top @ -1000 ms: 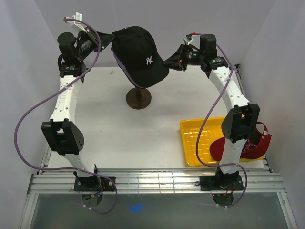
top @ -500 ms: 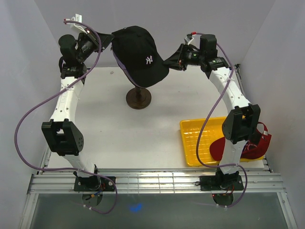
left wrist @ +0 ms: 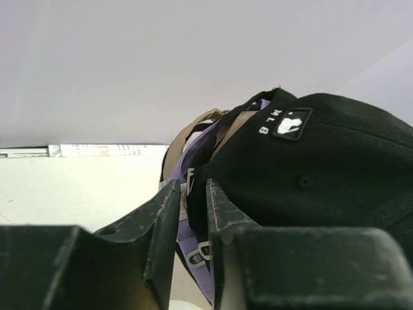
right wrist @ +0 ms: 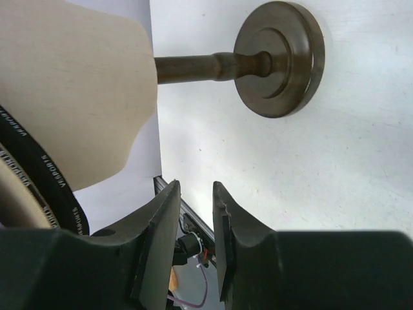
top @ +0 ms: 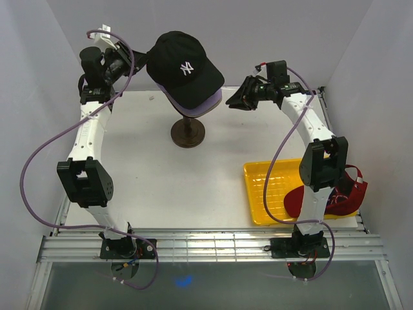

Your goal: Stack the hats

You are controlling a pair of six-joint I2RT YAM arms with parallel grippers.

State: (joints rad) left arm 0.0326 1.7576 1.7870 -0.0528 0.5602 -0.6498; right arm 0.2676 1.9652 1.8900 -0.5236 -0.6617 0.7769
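Black NY cap seated on the stack
Left jaws and right jaws parted, empty; draw clear without snagging the brim

Far centre is occupied by the dark wooden stand, with the black NY cap stacked on top. Near right corner is blocked by the yellow tray and the red cap. Open passage is noted over the bare table left of the tray.

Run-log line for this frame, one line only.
black NY cap: top of stack on mannequin head | left gripper: jaws slightly apart at cap's rear | right gripper: open, empty | red cap: in yellow tray
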